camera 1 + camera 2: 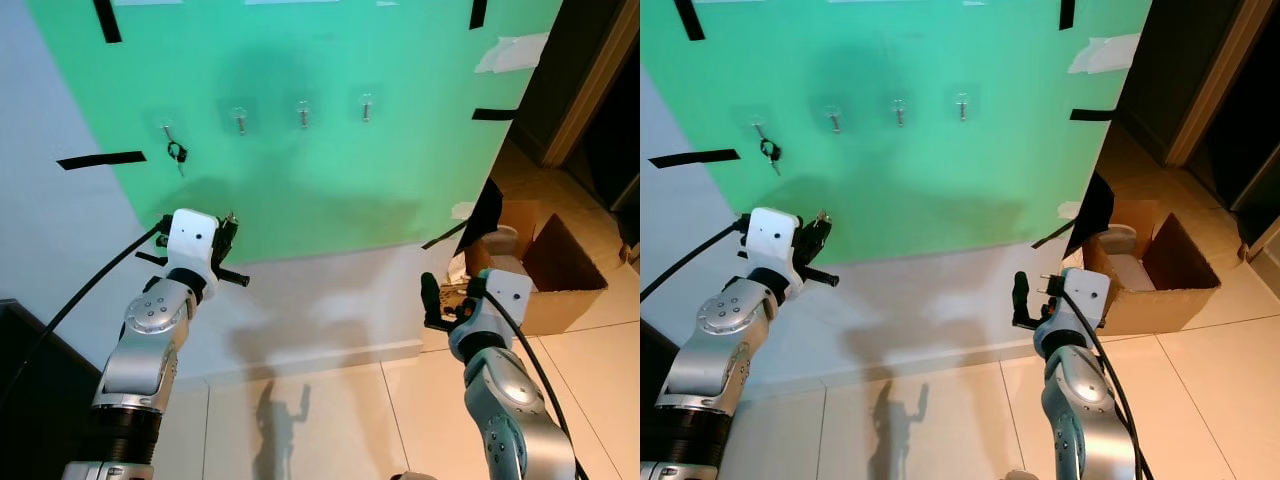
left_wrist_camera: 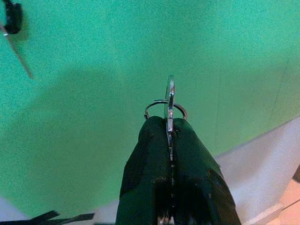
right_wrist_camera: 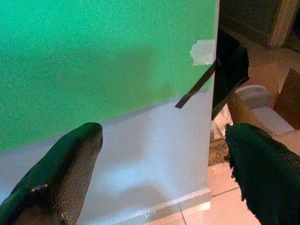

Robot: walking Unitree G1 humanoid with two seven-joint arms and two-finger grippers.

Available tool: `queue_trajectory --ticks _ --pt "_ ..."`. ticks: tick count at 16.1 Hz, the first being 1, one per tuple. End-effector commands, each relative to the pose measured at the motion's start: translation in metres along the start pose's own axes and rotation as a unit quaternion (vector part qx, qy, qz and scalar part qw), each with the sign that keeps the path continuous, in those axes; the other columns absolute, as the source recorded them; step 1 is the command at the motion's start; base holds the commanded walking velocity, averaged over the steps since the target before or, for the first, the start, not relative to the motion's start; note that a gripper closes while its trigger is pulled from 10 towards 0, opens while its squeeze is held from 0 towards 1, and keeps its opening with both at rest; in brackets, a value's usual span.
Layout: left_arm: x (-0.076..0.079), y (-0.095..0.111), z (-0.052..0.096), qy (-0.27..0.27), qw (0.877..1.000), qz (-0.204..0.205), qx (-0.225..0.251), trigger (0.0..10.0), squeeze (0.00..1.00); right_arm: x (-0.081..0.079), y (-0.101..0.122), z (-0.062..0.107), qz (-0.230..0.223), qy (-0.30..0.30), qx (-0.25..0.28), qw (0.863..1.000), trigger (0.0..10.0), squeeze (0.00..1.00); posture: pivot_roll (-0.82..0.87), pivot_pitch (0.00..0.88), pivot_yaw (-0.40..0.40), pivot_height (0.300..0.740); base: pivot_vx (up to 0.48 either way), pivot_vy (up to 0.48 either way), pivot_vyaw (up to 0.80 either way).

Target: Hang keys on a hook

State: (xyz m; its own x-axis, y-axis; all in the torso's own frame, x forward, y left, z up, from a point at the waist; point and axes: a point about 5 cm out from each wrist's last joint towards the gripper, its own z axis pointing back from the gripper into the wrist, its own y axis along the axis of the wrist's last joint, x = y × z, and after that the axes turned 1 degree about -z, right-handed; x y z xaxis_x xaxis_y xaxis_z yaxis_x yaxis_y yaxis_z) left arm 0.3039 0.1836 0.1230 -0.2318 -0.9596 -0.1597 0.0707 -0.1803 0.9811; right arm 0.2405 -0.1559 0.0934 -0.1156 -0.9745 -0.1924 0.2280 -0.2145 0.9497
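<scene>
Green backdrop: a green sheet (image 1: 330, 120) taped on the white wall carries a row of four small clear-backed metal hooks, and the leftmost hook (image 1: 167, 130) already has a dark key bunch (image 1: 177, 153) dangling from it.
Left gripper: the left gripper (image 1: 226, 245) is raised in front of the lower edge of the sheet, below the hooks, black fingers pressed together on a silver key with its thin metal ring (image 2: 169, 105); the ring pokes out beyond the fingertips.
Right gripper: the right gripper (image 1: 1025, 296) hangs low near the brown cardboard box (image 1: 1160, 265), fingers spread wide with nothing between them.
Step in hand: looks like the carry-up phase, key gripped but well short of any hook.
Next move: my read is lift and reach toward a free hook, say the second hook (image 1: 239, 117), bring the ring's opening over the hook's tip, then let it drop on.
Watch for: the ring is small and stands edge-on to the wall, so lining it up looks fiddly.
</scene>
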Motion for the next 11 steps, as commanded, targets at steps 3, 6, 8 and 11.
queue_trajectory --ticks 3,6,8,11 --pt "-0.003 0.016 -0.003 -0.006 1.0 0.001 0.029 10.0 0.0 -0.009 0.015 -0.004 0.005 0.041 0.03 0.999 10.0 0.0 -0.07 0.0 0.053 0.74 0.179 0.0 0.27" --pt "0.0 0.023 -0.005 -0.018 0.999 0.001 0.042 10.0 0.0 -0.011 0.02 -0.006 0.007 0.041 0.042 0.998 10.0 0.0 -0.07 0.0 0.053 0.74 0.3 0.0 0.53" --pt "0.002 0.027 -0.007 -0.026 0.998 0.001 0.05 10.0 0.0 -0.01 0.021 -0.006 -0.001 0.035 0.048 0.998 10.0 0.0 -0.06 0.0 0.051 0.74 0.302 0.0 0.0" --pt "0.004 0.028 -0.008 -0.031 0.998 0.001 0.052 10.0 0.0 -0.01 0.022 -0.007 0.003 0.038 0.051 0.998 10.0 0.0 -0.06 0.0 0.051 0.74 0.305 0.0 0.0"
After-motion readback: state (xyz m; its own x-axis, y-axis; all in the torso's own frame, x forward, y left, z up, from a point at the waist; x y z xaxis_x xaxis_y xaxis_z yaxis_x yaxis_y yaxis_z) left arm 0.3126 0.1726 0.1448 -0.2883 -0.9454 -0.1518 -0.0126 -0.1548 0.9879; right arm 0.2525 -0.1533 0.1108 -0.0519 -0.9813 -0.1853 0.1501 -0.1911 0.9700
